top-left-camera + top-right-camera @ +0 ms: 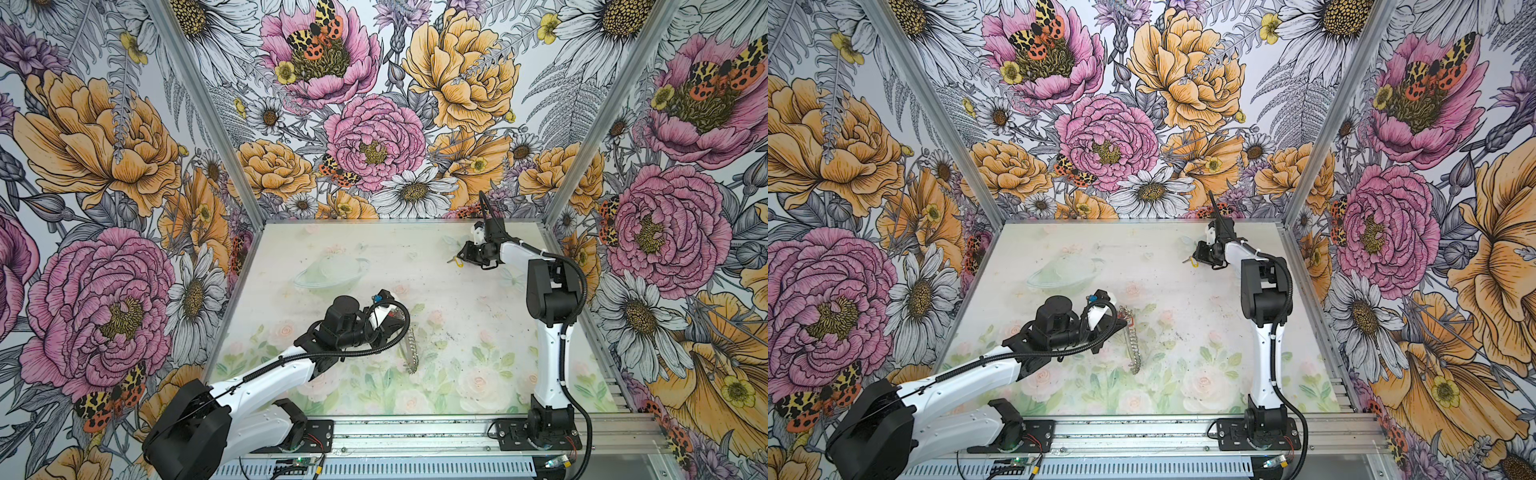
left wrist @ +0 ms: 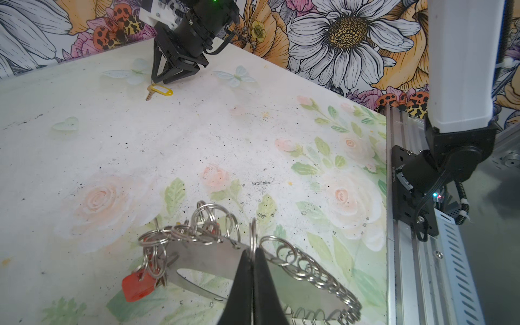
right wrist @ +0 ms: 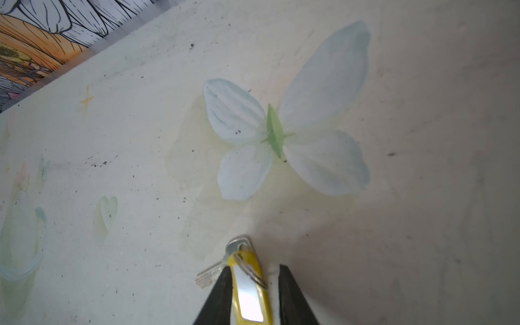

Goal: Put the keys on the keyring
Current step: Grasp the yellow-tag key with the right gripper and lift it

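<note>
A silver key with a yellow tag (image 3: 250, 298) lies flat on the mat at the far right, also seen in both top views (image 1: 457, 262) (image 1: 1192, 261) and in the left wrist view (image 2: 159, 91). My right gripper (image 3: 253, 267) is down over it. The jaws straddle the tag: one finger touches it, the other stands off with a gap. The keyring (image 2: 202, 259), a grey metal hoop fringed with split rings, hangs edge-on mid-table (image 1: 411, 353) (image 1: 1133, 349). My left gripper (image 2: 253, 253) is shut on one of its split rings. A key with a red tag (image 2: 138, 285) hangs from the hoop.
Flowered walls enclose the mat on three sides. An aluminium rail (image 1: 415, 432) with both arm bases runs along the front edge. The right arm's base and upright link (image 2: 455, 84) stand close to the hoop's right. The butterfly (image 3: 281, 132) is only printed on the mat.
</note>
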Controlling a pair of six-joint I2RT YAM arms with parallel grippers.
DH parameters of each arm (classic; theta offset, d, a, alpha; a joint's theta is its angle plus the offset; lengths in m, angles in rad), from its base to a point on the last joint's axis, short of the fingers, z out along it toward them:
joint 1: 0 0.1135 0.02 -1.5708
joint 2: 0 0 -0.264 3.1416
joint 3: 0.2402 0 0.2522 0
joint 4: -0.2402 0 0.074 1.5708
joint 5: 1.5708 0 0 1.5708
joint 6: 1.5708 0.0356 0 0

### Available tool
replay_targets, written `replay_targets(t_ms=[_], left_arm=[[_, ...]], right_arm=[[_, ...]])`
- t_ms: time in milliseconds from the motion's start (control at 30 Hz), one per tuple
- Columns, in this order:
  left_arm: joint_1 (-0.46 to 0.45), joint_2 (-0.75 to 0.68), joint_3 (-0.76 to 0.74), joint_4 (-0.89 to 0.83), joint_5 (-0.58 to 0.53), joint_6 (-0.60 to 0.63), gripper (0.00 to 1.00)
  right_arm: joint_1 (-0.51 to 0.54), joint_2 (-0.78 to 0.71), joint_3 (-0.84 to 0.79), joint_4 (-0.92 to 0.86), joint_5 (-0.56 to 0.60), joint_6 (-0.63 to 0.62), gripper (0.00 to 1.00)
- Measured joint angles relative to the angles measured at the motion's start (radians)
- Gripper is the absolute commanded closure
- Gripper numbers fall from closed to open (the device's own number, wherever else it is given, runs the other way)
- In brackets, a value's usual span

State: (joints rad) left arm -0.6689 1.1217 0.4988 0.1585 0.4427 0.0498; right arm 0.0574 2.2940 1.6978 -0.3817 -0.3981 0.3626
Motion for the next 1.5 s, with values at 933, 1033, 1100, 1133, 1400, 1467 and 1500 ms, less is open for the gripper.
replay_targets(t_ms=[933, 1033, 1100, 1133, 1400, 1467, 1500], left_arm=[[0.024, 0.031, -0.001, 0.026, 0.021, -0.004, 1.0], [0.037, 0.039, -0.001, 0.026, 0.023, -0.016, 1.0], [0.041, 0.04, -0.001, 0.026, 0.022, -0.019, 1.0], [0.042, 0.04, -0.001, 0.026, 0.022, -0.022, 1.0], [0.043, 0.04, -0.001, 0.026, 0.031, -0.029, 1.0], [0.038, 0.04, -0.001, 0.026, 0.042, -0.029, 1.0], [0.034, 0.04, -0.001, 0.026, 0.046, -0.028, 1.0]], right_arm=[[0.028, 0.043, 0.085, -0.047, 0.001, -0.033, 1.0], [0.04, 0.029, 0.07, -0.046, 0.011, -0.062, 1.0], [0.051, -0.001, 0.034, -0.048, 0.028, -0.085, 1.0], [0.059, -0.023, 0.011, -0.048, 0.037, -0.097, 1.0], [0.137, -0.359, -0.31, 0.033, 0.087, -0.191, 1.0], [0.161, -0.477, -0.425, 0.085, 0.087, -0.203, 1.0], [0.175, -0.542, -0.489, 0.111, 0.084, -0.206, 1.0]])
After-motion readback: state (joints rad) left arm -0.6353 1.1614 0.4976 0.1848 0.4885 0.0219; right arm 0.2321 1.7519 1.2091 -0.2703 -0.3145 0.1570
